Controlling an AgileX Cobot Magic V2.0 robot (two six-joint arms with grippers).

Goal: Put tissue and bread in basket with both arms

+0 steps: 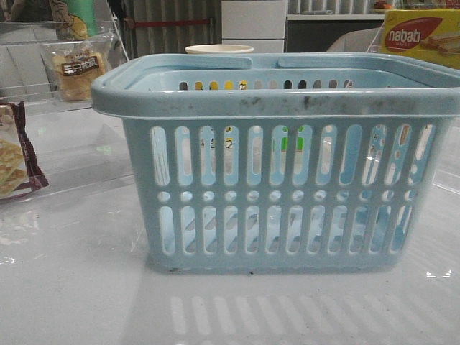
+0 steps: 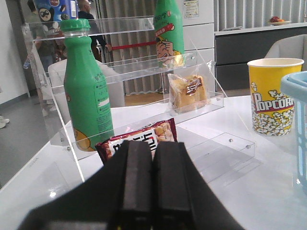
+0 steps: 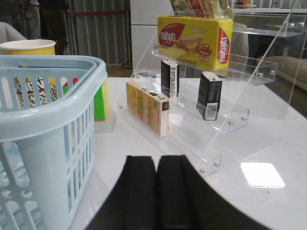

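The light-blue basket (image 1: 287,180) stands in the middle of the table and fills the front view; its rim also shows in the right wrist view (image 3: 53,86). The bread (image 1: 75,68) sits in its clear bag on a clear shelf at the far left, and also shows in the left wrist view (image 2: 188,90). Two small black packets (image 3: 209,95) (image 3: 169,76) stand on the right-hand clear shelf; I cannot tell which is the tissue. My left gripper (image 2: 152,143) is shut and empty, short of the left shelf. My right gripper (image 3: 157,160) is shut and empty beside the basket.
A maroon-edged cracker bag (image 2: 144,136) lies just ahead of the left gripper. A green bottle (image 2: 86,86) stands on the left shelf. A popcorn cup (image 2: 271,96) stands behind the basket. A yellow wafer box (image 3: 194,36) and a yellow carton (image 3: 147,108) are on the right shelf.
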